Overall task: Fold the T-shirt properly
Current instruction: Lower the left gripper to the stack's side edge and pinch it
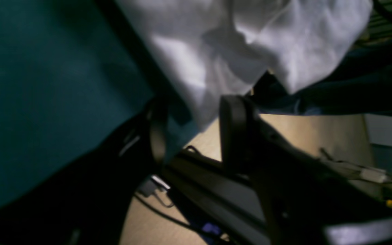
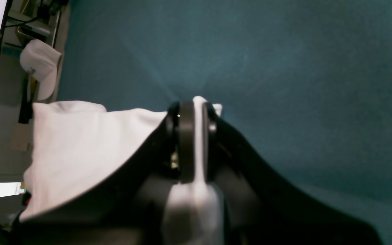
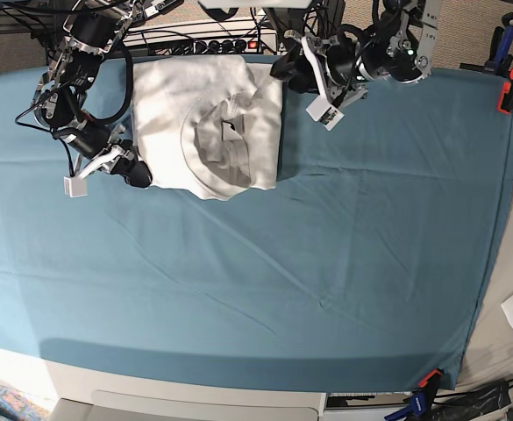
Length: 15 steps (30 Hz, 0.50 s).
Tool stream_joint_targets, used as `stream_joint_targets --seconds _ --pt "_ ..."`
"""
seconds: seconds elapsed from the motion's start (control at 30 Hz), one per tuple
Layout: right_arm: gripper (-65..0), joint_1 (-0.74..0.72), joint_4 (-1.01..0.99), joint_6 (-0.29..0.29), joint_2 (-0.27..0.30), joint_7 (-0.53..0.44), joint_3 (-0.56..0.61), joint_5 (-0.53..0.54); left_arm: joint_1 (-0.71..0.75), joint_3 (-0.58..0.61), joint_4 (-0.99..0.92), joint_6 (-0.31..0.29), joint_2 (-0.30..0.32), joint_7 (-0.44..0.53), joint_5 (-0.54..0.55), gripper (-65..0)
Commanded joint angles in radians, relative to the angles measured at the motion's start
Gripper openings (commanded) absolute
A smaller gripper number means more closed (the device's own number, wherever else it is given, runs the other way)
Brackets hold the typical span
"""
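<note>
In the left wrist view, the left gripper [image 1: 191, 131] stands with its two dark fingers spread apart at the far edge of the table, and a hanging corner of the white T-shirt [image 1: 216, 51] drops down between them; the picture is blurred, and the pads do not look pressed onto the fabric. The teal cloth [image 1: 46, 102] fills the left side of this view, with pale floor below. In the right wrist view, the right gripper [image 2: 193, 136] has its jaws drawn together on a thin edge of the T-shirt [image 2: 80, 146], a strip of white fabric showing between the dark fingers [image 2: 185, 143]; the rest of the garment spreads to the left over the teal cloth [image 2: 284, 85]. In the base view, the T-shirt [image 3: 208, 123] lies folded into a rough block at the far side of the table, left of centre, on the teal cloth [image 3: 282, 281], its top layer rumpled. The right gripper [image 3: 138, 173] sits at the shirt's near left corner, and the left gripper [image 3: 284, 72] is at its far right corner.
</note>
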State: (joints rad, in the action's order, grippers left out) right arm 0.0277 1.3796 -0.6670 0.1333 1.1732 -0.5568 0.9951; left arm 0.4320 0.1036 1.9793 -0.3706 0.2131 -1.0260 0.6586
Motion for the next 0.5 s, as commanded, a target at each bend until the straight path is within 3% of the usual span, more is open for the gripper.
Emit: stream_joint_targets --seconds 0.0,0.47 --pt "-65.0 -0.014 0.014 -0.010 0.013 -0.019 0.000 0.025 -0.003 0.000 0.014 0.012 0.000 0.023 0.005 -38.4" --pt "-65.0 -0.014 0.014 -0.010 0.013 -0.020 0.000 0.025 -0.003 0.006 -0.023 0.037 -0.022 0.055 -0.008 -38.3"
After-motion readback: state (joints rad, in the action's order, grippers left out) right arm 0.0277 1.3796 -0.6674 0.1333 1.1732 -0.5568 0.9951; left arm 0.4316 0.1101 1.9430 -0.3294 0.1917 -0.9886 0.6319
